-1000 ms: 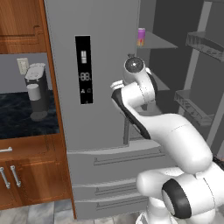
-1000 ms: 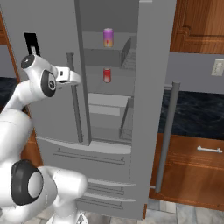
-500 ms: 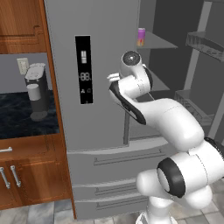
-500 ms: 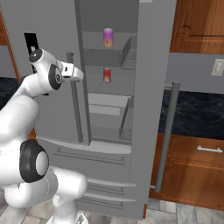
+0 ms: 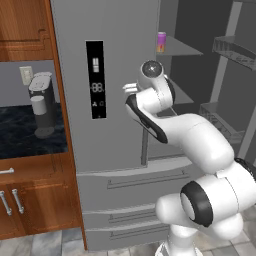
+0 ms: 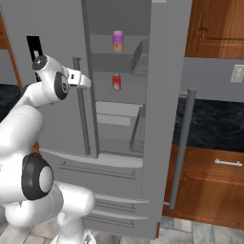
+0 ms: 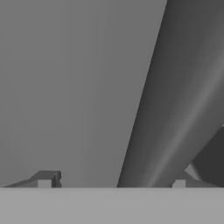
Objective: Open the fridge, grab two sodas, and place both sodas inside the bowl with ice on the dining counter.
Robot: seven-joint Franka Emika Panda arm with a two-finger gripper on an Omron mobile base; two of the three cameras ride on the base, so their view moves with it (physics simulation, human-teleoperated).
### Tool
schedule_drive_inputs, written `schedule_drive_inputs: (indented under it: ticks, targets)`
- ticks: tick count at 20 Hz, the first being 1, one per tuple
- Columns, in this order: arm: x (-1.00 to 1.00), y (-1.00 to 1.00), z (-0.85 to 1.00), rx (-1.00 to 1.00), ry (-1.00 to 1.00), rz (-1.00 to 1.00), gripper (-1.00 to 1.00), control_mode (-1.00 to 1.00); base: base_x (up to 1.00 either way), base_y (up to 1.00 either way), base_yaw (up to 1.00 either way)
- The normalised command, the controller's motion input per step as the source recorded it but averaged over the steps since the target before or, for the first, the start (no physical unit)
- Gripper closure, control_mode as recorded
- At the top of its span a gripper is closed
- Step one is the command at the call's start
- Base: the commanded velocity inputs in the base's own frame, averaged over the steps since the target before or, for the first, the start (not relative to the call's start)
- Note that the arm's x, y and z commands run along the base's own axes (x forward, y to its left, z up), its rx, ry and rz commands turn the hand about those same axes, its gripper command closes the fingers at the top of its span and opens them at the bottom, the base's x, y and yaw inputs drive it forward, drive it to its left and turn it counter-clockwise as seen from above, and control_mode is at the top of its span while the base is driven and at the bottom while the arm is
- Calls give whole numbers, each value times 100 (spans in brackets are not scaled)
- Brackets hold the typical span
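Note:
The grey fridge (image 5: 75, 100) stands with its left door shut and its right door (image 6: 164, 95) swung open. A purple-magenta soda (image 6: 117, 41) stands on the top shelf and a red soda (image 6: 116, 82) on the shelf below; the purple one also shows past the arm (image 5: 161, 42). My gripper (image 7: 111, 181) is at the left door's vertical bar handle (image 7: 175, 87). Its jaws are open with the bar between them, close to the right fingertip (image 7: 179, 183). From the right base camera, the hand (image 6: 81, 78) sits at the handle's upper end. The bowl and dining counter are out of view.
A coffee machine (image 5: 41, 102) stands on the dark counter (image 5: 20, 135) left of the fridge, with wood cabinets (image 5: 25, 205) below. The open right door, with its long handle (image 6: 183, 143) and door bins (image 5: 235, 47), juts out on the right in front of more wood cabinets (image 6: 214, 186).
The arm has folded in closer to the fridge and the hand has settled against the left door's handle. Both cans and the doors stay where they were.

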Motion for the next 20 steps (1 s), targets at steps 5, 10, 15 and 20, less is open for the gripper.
schedule_drive_inputs:
  ticks: [5,10,15,20]
  targets:
    - [36,-2,0,3,0,3,100,-100,0,0,0]
    - [4,5,-2,1,-3,9,100,-100,0,0,0]
    - [-41,47,-7,0,-1,12,100,-100,0,0,0]
    - [-58,89,-11,-2,0,15,100,-100,0,0,0]
